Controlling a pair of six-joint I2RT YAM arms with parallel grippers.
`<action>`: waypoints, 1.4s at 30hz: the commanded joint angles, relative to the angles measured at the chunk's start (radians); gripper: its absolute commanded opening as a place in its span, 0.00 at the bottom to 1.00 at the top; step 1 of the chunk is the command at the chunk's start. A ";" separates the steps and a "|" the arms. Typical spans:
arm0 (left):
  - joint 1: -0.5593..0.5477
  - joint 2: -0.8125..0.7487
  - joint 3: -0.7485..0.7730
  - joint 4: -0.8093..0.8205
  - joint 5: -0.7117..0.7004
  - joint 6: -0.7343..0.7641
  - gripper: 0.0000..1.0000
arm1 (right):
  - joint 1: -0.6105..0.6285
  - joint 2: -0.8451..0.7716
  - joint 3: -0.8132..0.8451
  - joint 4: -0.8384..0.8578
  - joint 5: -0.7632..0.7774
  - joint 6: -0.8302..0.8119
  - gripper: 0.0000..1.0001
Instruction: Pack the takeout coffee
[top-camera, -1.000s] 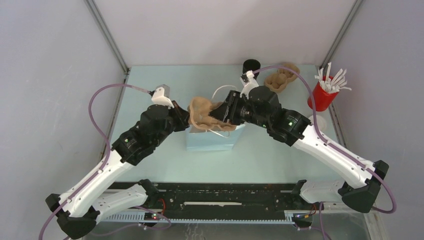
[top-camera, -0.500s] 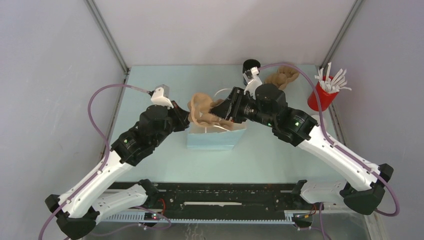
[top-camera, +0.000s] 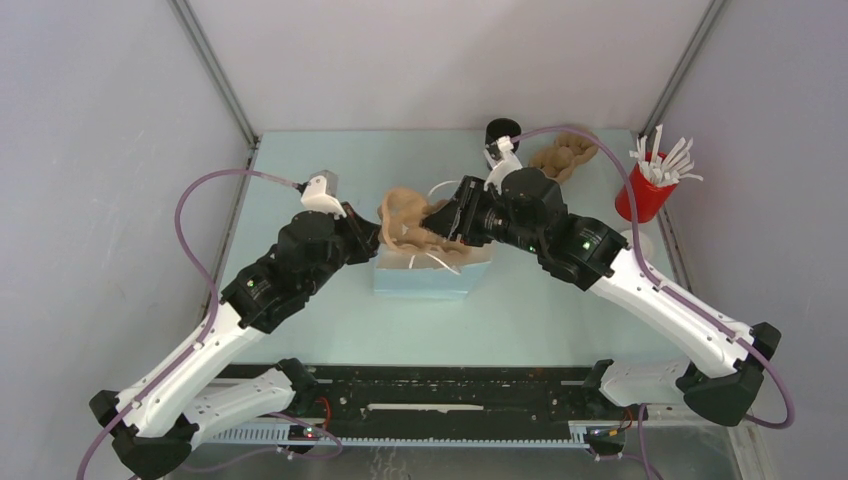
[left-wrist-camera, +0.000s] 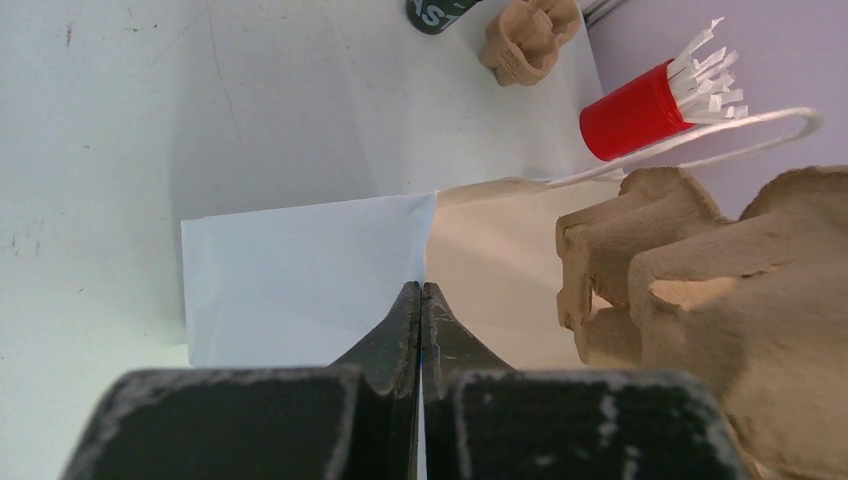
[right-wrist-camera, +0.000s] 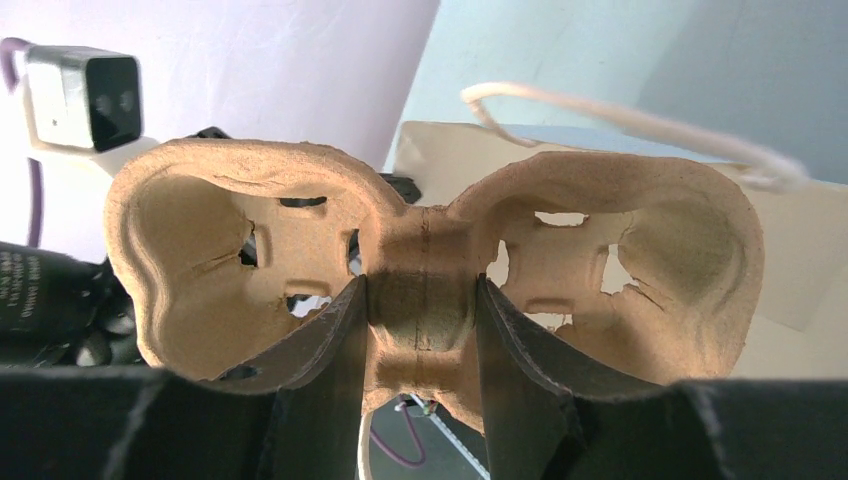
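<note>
Grey walls are enclosing a pale teal desk, and much on it is showing only in part. The takeout coffee is sitting at the right side of the desk, just in front of the red cup. It is mostly hidden behind the right arm, so only a sliver of its white lid is peeking out and its black body is not visible. A lidless black cup is standing at the far edge, cut off at the frame's top in the left wrist view. The red cup is holding a bunch of white sticks, and a second carrier of brown pulp is lying empty beside the black cup. A light blue paper bag is standing mid-desk with its mouth open, its white handle looping out. A brown cup carrier, both wells empty, is hanging at that mouth; how far inside it is reaching cannot be told. The left gripper is pinching the bag's rim, fingers pressed together on the paper. The right gripper is clamping the carrier's narrow middle bridge, one finger on each side.
</note>
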 joint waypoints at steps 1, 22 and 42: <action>-0.005 -0.015 -0.015 0.043 -0.003 0.014 0.00 | 0.007 -0.033 0.000 -0.061 0.094 -0.024 0.24; -0.004 -0.008 -0.019 0.042 -0.011 0.004 0.00 | -0.001 -0.040 -0.009 -0.213 0.198 -0.001 0.22; -0.004 -0.014 -0.023 0.038 -0.004 0.011 0.00 | 0.097 0.146 0.182 -0.398 0.461 -0.093 0.22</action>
